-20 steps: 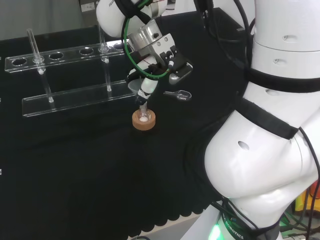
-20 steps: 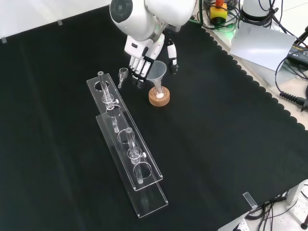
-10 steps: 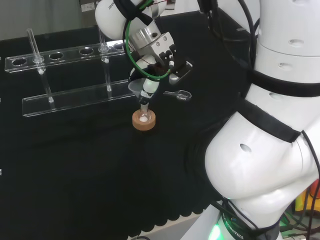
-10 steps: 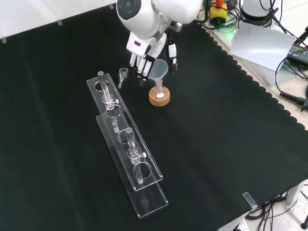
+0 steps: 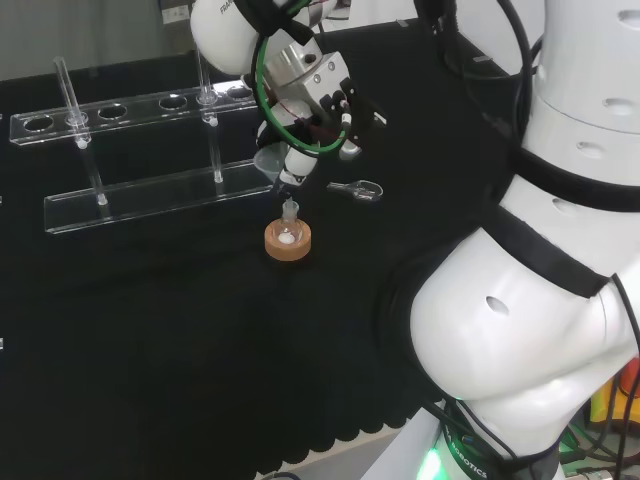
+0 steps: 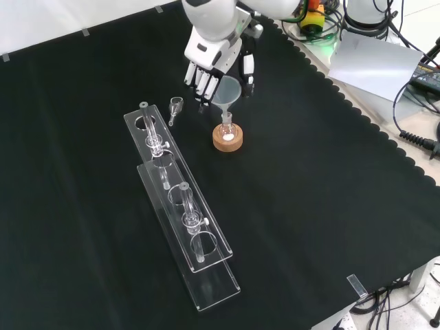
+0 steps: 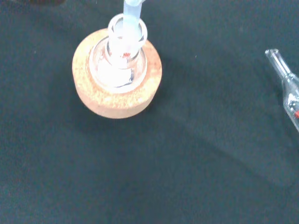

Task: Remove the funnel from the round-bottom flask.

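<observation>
The clear conical plastic funnel [image 6: 226, 91] is clamped between the curled fingers and thumb of the black and white hand [image 6: 206, 67], its stem tip level with the mouth of the small round-bottom glass flask [image 6: 227, 130]. The flask is seated in a cork ring stand [image 6: 227, 139] on the black-clothed desk [image 6: 309, 179], right of the clear acrylic rack [image 6: 180, 206] in the front view. The lift should be kept vertical until the stem tip [image 7: 132, 6] is well above the flask neck [image 7: 127, 32], so that the flask is not tipped. Sideways travel should be deferred until then.
</observation>
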Action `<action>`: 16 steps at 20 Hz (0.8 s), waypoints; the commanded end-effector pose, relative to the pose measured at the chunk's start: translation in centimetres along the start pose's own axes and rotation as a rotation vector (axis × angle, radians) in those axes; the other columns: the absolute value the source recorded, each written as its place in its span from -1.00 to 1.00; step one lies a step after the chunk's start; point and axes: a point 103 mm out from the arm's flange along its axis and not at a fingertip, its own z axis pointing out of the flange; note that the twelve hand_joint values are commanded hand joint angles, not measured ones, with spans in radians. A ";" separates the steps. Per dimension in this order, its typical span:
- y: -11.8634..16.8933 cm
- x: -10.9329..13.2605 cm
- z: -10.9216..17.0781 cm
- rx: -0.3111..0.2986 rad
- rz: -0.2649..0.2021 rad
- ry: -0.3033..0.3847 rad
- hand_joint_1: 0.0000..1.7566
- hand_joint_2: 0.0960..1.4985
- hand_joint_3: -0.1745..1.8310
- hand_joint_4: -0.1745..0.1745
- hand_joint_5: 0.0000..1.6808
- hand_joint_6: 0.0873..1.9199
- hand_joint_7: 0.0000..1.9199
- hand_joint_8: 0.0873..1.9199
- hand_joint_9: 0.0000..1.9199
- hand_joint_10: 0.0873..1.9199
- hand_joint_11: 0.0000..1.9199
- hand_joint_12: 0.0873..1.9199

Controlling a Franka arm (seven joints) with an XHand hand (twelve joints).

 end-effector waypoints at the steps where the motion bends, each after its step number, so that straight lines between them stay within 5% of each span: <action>1: -1.4 -0.4 -2.1 -0.079 -0.002 0.018 -0.15 0.29 -1.00 -0.28 -0.33 -0.97 -0.38 -0.30 0.03 -0.44 -0.48 0.36; 16: -4.6 -1.7 -8.4 -0.188 0.024 0.057 -0.16 0.30 -1.00 -0.29 -0.34 -0.97 -0.38 -0.30 0.03 -0.44 -0.46 0.35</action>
